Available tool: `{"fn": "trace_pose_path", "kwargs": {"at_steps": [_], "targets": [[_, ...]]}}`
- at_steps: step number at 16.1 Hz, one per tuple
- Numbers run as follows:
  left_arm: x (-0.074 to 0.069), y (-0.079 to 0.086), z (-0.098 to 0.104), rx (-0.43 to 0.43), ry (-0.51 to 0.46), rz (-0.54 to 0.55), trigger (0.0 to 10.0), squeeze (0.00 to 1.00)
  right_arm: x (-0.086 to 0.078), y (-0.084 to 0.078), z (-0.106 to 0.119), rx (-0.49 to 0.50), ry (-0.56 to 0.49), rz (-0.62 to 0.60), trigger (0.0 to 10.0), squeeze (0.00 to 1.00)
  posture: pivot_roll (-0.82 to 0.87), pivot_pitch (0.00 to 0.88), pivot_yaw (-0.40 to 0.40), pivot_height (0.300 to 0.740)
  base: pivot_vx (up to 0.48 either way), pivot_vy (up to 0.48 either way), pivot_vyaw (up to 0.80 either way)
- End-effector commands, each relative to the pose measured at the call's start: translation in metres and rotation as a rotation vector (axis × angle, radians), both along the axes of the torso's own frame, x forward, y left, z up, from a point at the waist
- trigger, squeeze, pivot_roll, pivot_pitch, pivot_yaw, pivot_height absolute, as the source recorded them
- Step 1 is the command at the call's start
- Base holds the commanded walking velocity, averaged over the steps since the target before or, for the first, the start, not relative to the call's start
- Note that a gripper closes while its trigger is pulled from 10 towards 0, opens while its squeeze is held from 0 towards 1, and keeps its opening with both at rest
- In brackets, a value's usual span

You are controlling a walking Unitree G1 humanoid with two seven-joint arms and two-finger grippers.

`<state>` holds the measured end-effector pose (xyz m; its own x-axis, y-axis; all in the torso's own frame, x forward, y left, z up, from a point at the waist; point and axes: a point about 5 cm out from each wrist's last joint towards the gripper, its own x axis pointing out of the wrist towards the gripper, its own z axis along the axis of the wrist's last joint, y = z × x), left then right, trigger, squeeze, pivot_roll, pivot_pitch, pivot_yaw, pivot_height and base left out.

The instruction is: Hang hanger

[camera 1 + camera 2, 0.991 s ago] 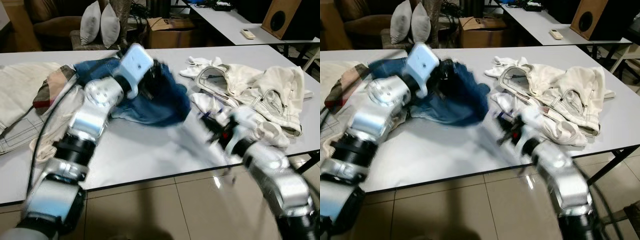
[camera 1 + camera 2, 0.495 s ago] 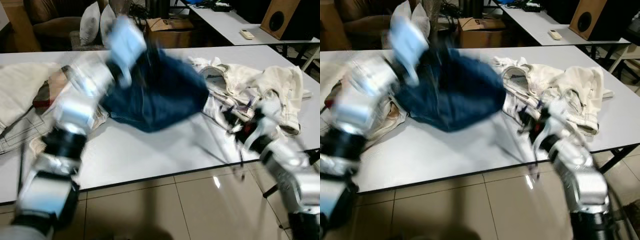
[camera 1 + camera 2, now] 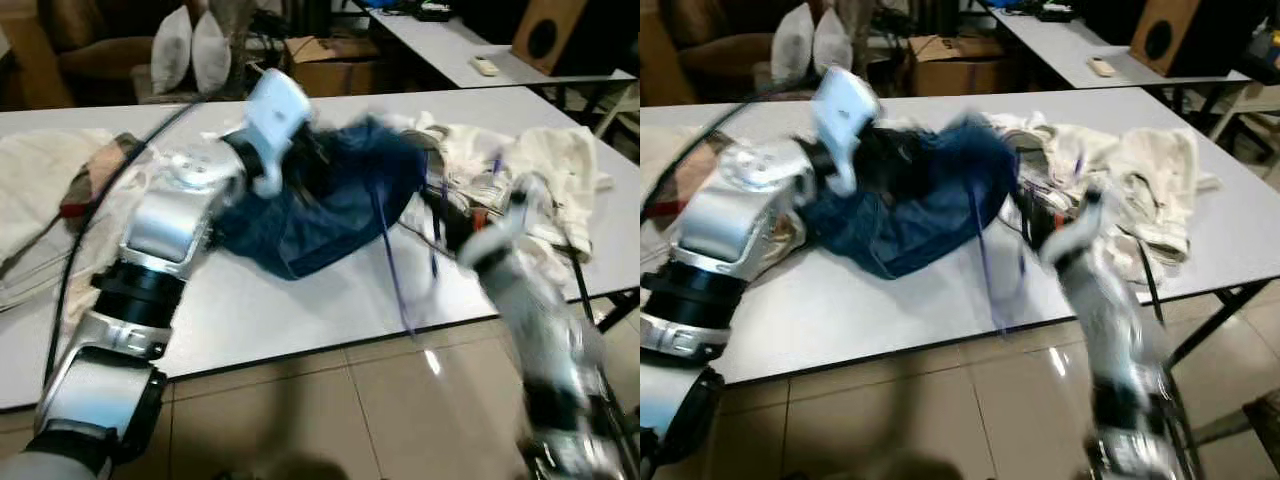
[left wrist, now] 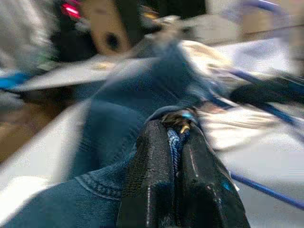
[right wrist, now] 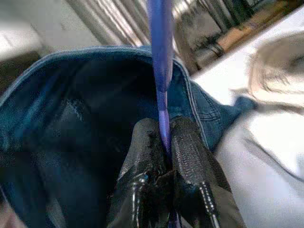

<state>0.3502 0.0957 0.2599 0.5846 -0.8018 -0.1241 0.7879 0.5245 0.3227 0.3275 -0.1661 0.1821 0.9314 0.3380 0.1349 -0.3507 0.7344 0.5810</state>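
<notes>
Left end effector (image 4: 176, 142) pinches jeans (image 3: 330, 205); right end effector (image 5: 164, 142) pinches hanger (image 5: 160, 57).

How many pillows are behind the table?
2. The two white pillows stand side by side beyond the white table, toward the robot's left: one on the outside, the other leaning against it. More may be hidden by the left arm.

White table (image 3: 300, 310) under blue jeans (image 3: 330, 210), cream clothes (image 3: 560, 165).
</notes>
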Motion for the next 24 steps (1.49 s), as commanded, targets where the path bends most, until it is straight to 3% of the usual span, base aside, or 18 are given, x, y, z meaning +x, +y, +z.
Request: {"fn": "trace_pose_path", "kwargs": {"at_steps": [1, 3, 4, 6, 9, 13, 16, 18, 21, 24], "targets": [[-0.004, -0.002, 0.011, -0.004, 0.002, -0.049, 0.0, 0.00, 0.001, -0.013, -0.003, 0.054, 0.025, -0.053, 10.0, 0.00, -0.04, 0.000, -0.017, 0.740, 0.000, 0.000, 0.00], [0.004, 0.002, 0.009, 0.052, -0.062, 0.016, 0.0, 0.00, -0.001, 0.004, -0.001, -0.130, 0.001, 0.060, 10.0, 0.00, -0.03, 0.000, -0.015, 0.740, 0.000, 0.000, 0.00], [0.008, 0.008, 0.004, 0.045, -0.082, 0.076, 0.0, 0.00, -0.004, 0.006, -0.004, -0.173, -0.001, 0.067, 10.0, 0.00, -0.03, 0.000, -0.010, 0.740, 0.000, 0.000, 0.00], [0.007, 0.020, -0.014, 0.007, -0.033, 0.184, 0.0, 0.00, -0.006, 0.007, -0.004, -0.076, 0.007, 0.061, 10.0, 0.00, -0.04, 0.000, -0.002, 0.740, 0.000, 0.000, 0.00], [-0.004, 0.011, -0.025, -0.102, 0.076, 0.140, 0.0, 0.00, 0.001, 0.008, -0.004, -0.016, 0.011, 0.032, 10.0, 0.00, -0.05, 0.000, -0.022, 0.740, 0.000, 0.000, 0.00], [-0.013, -0.023, 0.008, -0.360, 0.154, -0.015, 0.0, 0.00, 0.031, 0.007, 0.005, 0.226, 0.018, -0.081, 10.0, 0.00, -0.02, 0.000, -0.062, 0.740, 0.000, 0.000, 0.00], [-0.016, -0.045, 0.020, -0.408, 0.249, -0.105, 0.0, 0.00, 0.048, 0.015, 0.006, 0.294, 0.044, -0.163, 10.0, 0.00, 0.00, 0.000, -0.037, 0.740, 0.000, 0.000, 0.00], [-0.014, -0.049, 0.027, -0.441, 0.295, -0.120, 0.0, 0.00, 0.055, 0.024, 0.007, 0.353, 0.050, -0.189, 10.0, 0.00, 0.02, 0.003, -0.002, 0.740, 0.000, 0.000, 0.00], [0.000, -0.051, 0.054, -0.602, 0.343, -0.064, 0.0, 0.00, 0.059, 0.051, -0.023, 0.280, 0.230, -0.264, 10.0, 0.00, 0.03, 0.011, 0.034, 0.740, 0.000, 0.000, 0.00], [0.013, -0.051, 0.073, -0.674, 0.289, 0.036, 0.0, 0.00, 0.044, 0.073, -0.054, 0.217, 0.336, -0.236, 10.0, 0.00, 0.05, 0.011, 0.056, 0.740, 0.000, 0.000, 0.00]]}}
